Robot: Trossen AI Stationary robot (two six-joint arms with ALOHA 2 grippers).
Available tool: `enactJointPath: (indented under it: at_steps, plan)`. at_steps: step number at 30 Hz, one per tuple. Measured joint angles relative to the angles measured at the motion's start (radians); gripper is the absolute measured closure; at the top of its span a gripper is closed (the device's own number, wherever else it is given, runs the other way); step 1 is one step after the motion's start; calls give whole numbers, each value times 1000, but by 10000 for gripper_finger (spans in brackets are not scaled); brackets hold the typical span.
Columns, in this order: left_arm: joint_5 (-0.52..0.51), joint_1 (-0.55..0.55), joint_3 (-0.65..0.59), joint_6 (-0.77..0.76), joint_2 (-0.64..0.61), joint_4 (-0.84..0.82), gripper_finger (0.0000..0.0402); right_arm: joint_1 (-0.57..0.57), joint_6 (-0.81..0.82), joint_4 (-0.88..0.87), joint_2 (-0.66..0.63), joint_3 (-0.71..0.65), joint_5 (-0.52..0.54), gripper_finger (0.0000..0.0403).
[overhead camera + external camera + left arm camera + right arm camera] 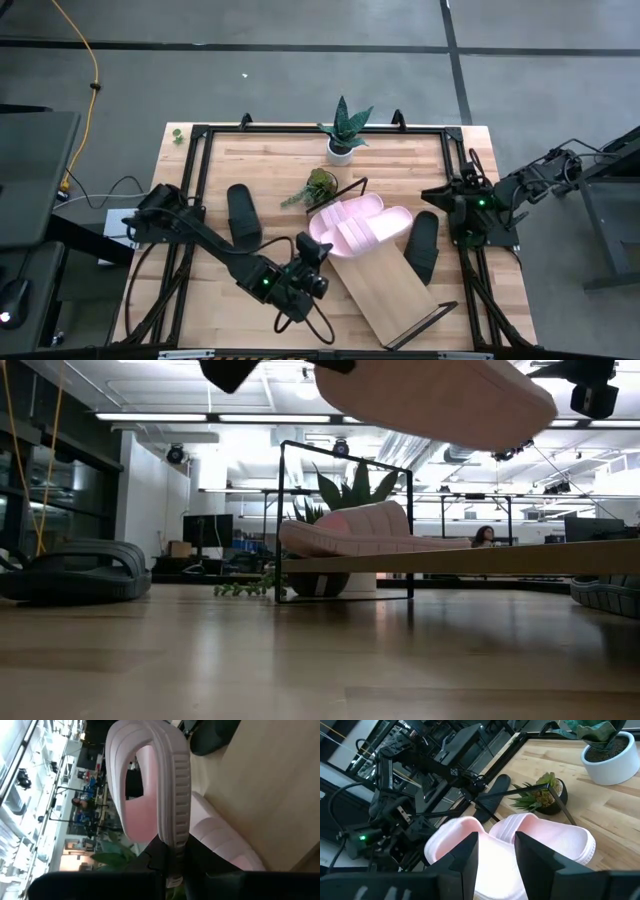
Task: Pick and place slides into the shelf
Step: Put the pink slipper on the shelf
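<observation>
— Pink ribbed strap, right up against the left wrist camera: is that the held pink slide (172, 795)?

— Yes. The left hand (170, 870) is clamped on the toe end of its sole, and the slide stands up from the fingers. Just past it lies the second pink slide (220, 840).

— And from above?

— The left hand is at the near side of the shelf (390, 290), with its slide ahead of the fingers, up against the second one on the board. A black slide (243, 213) lies on the counter (230, 160) behind that hand. The right hand (462, 215) waits beyond the shelf's far side, with the other black slide (422, 247) just beside it.

— Is the right hand holding anything?

— No. Its own wrist view shows the fingers apart, with nothing between them.

— At counter level?

— The held slide's sole hangs clear above the board, so I judge it is not yet set down.

— So how should the step be finished well?

— Probably by levelling the sole, lowering it beside the second slide rather than on top of it, and staying off the wire frame end. The grip should open only once the sole rests flat, or the slide may tip off the edge.
</observation>
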Motion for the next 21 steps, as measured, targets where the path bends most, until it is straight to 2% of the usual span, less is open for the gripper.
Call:
enactJointPath:
  at_steps: [21]
  plan:
    - [129,5,-1,-104,103,5,384,0,0,-12,2,0,-8,284]
